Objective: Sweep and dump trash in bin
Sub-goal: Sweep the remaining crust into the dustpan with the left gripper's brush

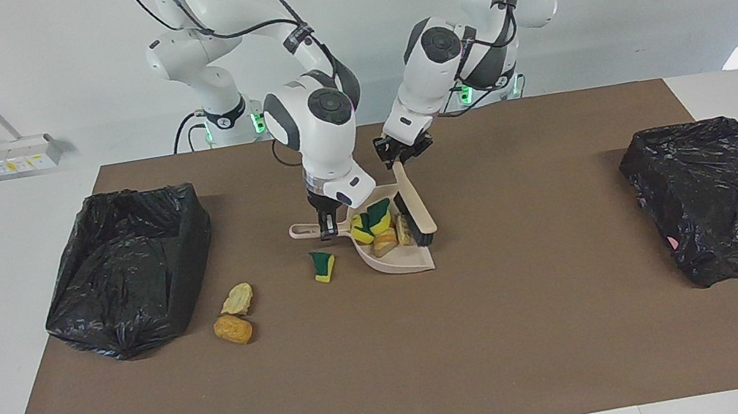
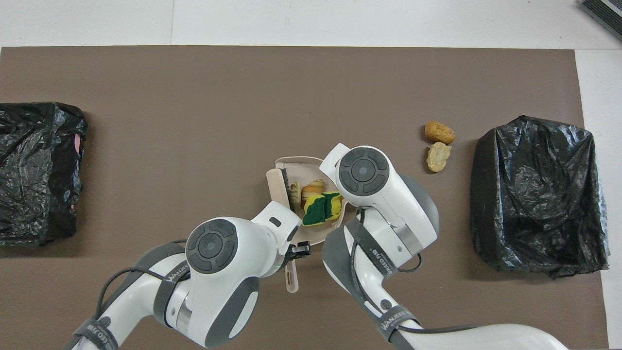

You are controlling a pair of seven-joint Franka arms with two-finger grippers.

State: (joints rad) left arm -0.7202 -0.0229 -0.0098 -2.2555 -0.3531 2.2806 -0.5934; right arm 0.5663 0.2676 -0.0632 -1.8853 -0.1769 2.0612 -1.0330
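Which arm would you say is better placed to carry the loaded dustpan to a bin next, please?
Probably the right. The right gripper is shut on the dustpan handle, with swept trash in the pan, and the open bin lies at its end of the table. The left gripper holds the brush.

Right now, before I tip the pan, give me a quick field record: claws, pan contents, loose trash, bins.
left claw: shut on brush, bristles in the dustpan
right claw: shut on dustpan handle
in pan: sponge pieces, bread lump, beige wad
loose trash: sponge piece beside pan; bread lump and wad near bin
bins: one black-bagged bin at each table end
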